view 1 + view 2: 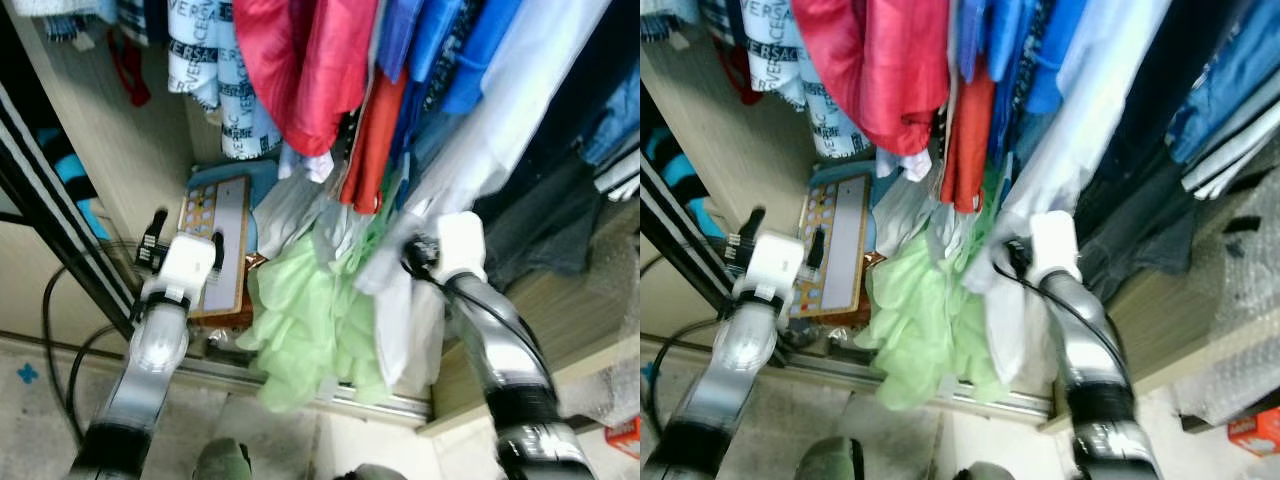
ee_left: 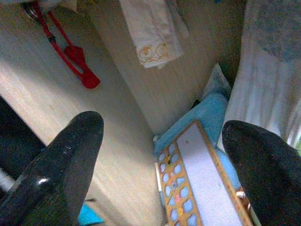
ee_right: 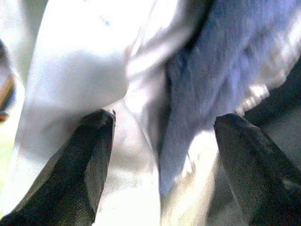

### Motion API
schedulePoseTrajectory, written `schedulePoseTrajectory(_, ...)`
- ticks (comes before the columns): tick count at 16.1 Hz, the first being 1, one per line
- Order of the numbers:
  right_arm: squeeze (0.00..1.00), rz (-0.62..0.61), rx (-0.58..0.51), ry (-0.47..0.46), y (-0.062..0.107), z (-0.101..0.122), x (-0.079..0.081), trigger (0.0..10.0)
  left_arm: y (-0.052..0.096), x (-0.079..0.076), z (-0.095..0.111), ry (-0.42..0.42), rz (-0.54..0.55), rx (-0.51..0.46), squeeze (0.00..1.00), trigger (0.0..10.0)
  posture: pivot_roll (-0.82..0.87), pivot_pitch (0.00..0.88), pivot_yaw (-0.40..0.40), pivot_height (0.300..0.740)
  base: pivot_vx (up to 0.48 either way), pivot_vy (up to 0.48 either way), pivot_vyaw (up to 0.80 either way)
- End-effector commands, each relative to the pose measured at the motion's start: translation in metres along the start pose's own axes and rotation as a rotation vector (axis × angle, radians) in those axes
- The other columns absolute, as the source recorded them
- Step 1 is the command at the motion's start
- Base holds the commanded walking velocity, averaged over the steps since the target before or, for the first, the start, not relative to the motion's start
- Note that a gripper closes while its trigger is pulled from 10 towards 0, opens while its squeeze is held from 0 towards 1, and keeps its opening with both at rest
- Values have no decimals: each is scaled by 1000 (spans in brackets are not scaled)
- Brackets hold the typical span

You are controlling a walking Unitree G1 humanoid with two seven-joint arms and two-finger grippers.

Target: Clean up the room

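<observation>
I face an open wardrobe of hanging clothes: a red garment (image 1: 300, 60), blue ones (image 1: 440, 50), a long white garment (image 1: 480, 150) and a light green one (image 1: 310, 320) that reaches the wardrobe floor. My right gripper (image 3: 164, 165) is open, pushed into the white garment, with white and grey-blue cloth between its fingers (image 3: 80, 174). My left gripper (image 2: 162, 141) is open and empty, held over an orange-framed flat box (image 1: 225, 240) that lies on a blue item (image 2: 207, 117) in the wardrobe's bottom corner.
The wooden side panel (image 1: 130, 160) stands close to the left arm, with a red strap (image 2: 70, 52) hanging against it. A sliding-door track (image 1: 350, 400) runs along the floor. A black cable (image 1: 60, 330) loops at the left. A bubble-wrapped ledge (image 1: 600, 320) is at the right.
</observation>
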State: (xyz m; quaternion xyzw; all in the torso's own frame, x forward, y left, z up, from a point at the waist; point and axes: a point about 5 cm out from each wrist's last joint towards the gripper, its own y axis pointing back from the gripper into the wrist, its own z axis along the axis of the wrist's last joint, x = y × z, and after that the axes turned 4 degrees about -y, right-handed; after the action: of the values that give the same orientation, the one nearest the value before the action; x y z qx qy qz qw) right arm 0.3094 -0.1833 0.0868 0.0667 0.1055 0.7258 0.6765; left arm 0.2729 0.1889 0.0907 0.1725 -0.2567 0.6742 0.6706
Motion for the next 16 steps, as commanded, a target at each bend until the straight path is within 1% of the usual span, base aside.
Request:
schedulePoseTrajectory(1, 0, -23, -45, -7, 6, 6, -10, 10000, 2, 4, 6, -8, 28, -29, 0, 10000, -75, 0, -65, 740, 0, 0, 0)
schedulePoseTrajectory(2, 0, -18, -72, 79, 20, 4, -16, 10000, 13, 10, 0, 20, 25, 6, 0, 10000, -78, 0, -67, 740, 0, 0, 0)
schedulePoseTrajectory(3, 0, -11, -82, 133, 25, 3, -17, 10000, 18, 12, -3, 39, 24, 25, 0, 10000, -80, 0, -70, 740, 0, 0, 0)
schedulePoseTrajectory(4, 0, 0, -90, 162, 33, 3, -19, 10000, 27, 11, -7, 102, -1, 47, 0, 10000, -78, 0, -74, 740, 0, 0, 0)
schedulePoseTrajectory(5, 0, 7, -88, 175, 36, 2, -19, 10000, 31, 12, -11, 168, 21, 98, 0, 10000, -77, 0, -77, 740, 0, 0, 0)
schedulePoseTrajectory(6, 0, 16, -86, 192, 41, 0, -18, 10000, 36, 15, -19, 271, 72, 185, 0, 10000, -73, 0, -80, 740, 0, 0, 0)
schedulePoseTrajectory(7, 0, 40, -116, 236, 45, 2, -12, 10000, 41, 22, -34, 474, 181, 328, 0, 10000, -59, 0, -94, 740, 0, 0, 0)
schedulePoseTrajectory(8, 0, 49, -140, 249, 42, 6, -8, 10000, 39, 27, -36, 483, 239, 357, 0, 10000, -53, 0, -101, 740, 0, 0, 0)
schedulePoseTrajectory(9, 0, 50, -152, 249, 38, 9, -6, 10000, 37, 26, -30, 449, 277, 380, 0, 10000, -48, 0, -113, 740, 0, 0, 0)
schedulePoseTrajectory(10, 0, 49, -153, 250, 37, 11, -7, 10000, 38, 23, -28, 529, 319, 431, 0, 10000, -50, 0, -116, 740, 0, 0, 0)
schedulePoseTrajectory(11, 0, 47, -158, 253, 37, 14, -7, 10000, 35, 22, -20, 502, 323, 435, 0, 10000, -51, 0, -122, 740, 0, 0, 0)
schedulePoseTrajectory(12, 0, 41, -162, 257, 38, 16, -8, 10000, 32, 20, -13, 592, 358, 452, 0, 10000, -47, 0, -132, 740, 0, 0, 0)
schedulePoseTrajectory(13, 0, 37, -164, 258, 37, 17, -8, 10000, 31, 18, -8, 668, 371, 474, 0, 10000, -44, 0, -136, 740, 0, 0, 0)
schedulePoseTrajectory(14, 0, 28, -171, 266, 34, 21, -6, 10000, 32, 11, -9, 797, 417, 607, 0, 10000, -46, 0, -140, 740, 0, 0, 0)
schedulePoseTrajectory(15, 0, 25, -177, 263, 31, 23, -5, 10000, 32, 12, -10, 751, 401, 658, 0, 10000, -45, 0, -144, 740, 0, 0, 0)
schedulePoseTrajectory(16, 0, 25, -183, 260, 30, 25, -4, 10000, 29, 16, -5, 683, 377, 616, 0, 10000, -45, 0, -145, 740, 0, 0, 0)
